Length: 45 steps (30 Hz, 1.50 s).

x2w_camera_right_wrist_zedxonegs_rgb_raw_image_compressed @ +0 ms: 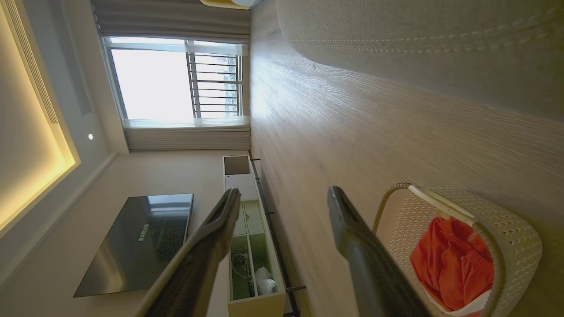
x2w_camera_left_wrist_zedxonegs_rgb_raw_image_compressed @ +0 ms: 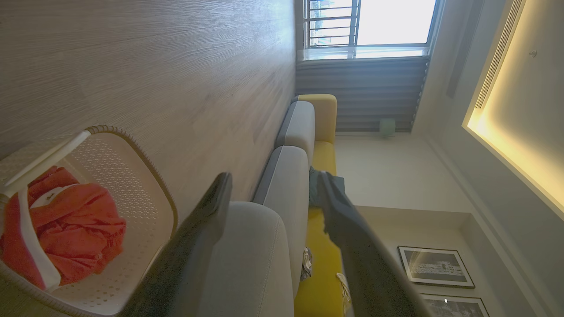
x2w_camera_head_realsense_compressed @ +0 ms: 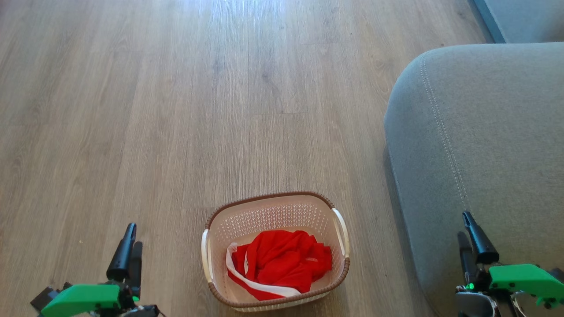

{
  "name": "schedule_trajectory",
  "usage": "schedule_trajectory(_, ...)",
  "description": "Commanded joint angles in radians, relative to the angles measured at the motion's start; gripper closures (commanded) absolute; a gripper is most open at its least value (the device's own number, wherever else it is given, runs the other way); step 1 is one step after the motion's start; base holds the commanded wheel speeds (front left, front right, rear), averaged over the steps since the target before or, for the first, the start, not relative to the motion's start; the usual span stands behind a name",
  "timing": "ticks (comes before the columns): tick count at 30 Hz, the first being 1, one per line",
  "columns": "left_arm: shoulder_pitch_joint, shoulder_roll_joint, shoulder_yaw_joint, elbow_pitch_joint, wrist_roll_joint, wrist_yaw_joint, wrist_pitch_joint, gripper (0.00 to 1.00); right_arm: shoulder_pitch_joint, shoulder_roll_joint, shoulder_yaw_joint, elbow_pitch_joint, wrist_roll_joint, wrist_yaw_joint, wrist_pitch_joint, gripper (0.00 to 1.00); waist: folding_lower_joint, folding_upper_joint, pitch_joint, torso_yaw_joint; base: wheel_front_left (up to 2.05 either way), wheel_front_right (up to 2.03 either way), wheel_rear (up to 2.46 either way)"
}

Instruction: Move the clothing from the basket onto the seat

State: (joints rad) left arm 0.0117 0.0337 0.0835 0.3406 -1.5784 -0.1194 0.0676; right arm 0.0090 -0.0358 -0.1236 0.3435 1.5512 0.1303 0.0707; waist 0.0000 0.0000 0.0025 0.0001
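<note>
The cream basket (x2w_camera_head_realsense_compressed: 273,207) with a brown braided rim stands on the wooden floor, low in the middle of the head view. Red clothing (x2w_camera_head_realsense_compressed: 282,262) with a white band lies bunched inside it. The same basket (x2w_camera_left_wrist_zedxonegs_rgb_raw_image_compressed: 132,176) and clothing (x2w_camera_left_wrist_zedxonegs_rgb_raw_image_compressed: 66,229) show at the lower left of the left wrist view, and the basket (x2w_camera_right_wrist_zedxonegs_rgb_raw_image_compressed: 511,229) with clothing (x2w_camera_right_wrist_zedxonegs_rgb_raw_image_compressed: 449,264) sits at the lower right of the right wrist view. The grey seat (x2w_camera_head_realsense_compressed: 480,145) rises to the right of the basket. My left gripper (x2w_camera_head_realsense_compressed: 128,251) is open, left of the basket. My right gripper (x2w_camera_head_realsense_compressed: 470,242) is open over the seat's near edge.
Wooden floor (x2w_camera_head_realsense_compressed: 198,101) stretches ahead and to the left. A second grey cushion (x2w_camera_head_realsense_compressed: 524,17) lies beyond the seat. The left wrist view shows a sofa (x2w_camera_left_wrist_zedxonegs_rgb_raw_image_compressed: 295,127) with yellow parts and a window (x2w_camera_left_wrist_zedxonegs_rgb_raw_image_compressed: 370,22). A television (x2w_camera_right_wrist_zedxonegs_rgb_raw_image_compressed: 136,242) and low cabinet (x2w_camera_right_wrist_zedxonegs_rgb_raw_image_compressed: 251,246) line the far wall.
</note>
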Motion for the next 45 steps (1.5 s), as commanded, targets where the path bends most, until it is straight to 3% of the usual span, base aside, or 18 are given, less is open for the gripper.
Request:
schedule_trajectory(1,-0.051,0.005,0.016,-0.039,0.018,-0.002,-0.011,0.00,-0.049,-0.006,-0.006,-0.040,-0.023,0.000,-0.012,0.00,0.0000,0.0000,0.000,0.000,0.00,0.00,0.00)
schedule_trajectory(16,-0.073,0.007,0.048,-0.105,0.162,0.012,-0.055,0.00,-0.078,-0.007,-0.020,-0.138,-0.243,0.000,-0.056,0.00,0.0000,0.0000,0.004,0.012,0.00,0.00,0.00)
schedule_trajectory(30,-0.084,0.008,0.003,-0.252,0.327,0.125,-0.093,0.00,-0.099,-0.008,0.007,-0.246,-0.467,0.000,-0.094,0.00,0.0000,0.0000,0.012,0.031,0.00,0.00,0.00)
schedule_trajectory(45,-0.102,0.010,-0.132,-0.386,0.628,0.267,-0.137,0.00,-0.115,-0.009,0.051,-0.325,-0.697,0.000,-0.138,0.00,0.0000,0.0000,0.015,0.046,0.00,0.00,0.00)
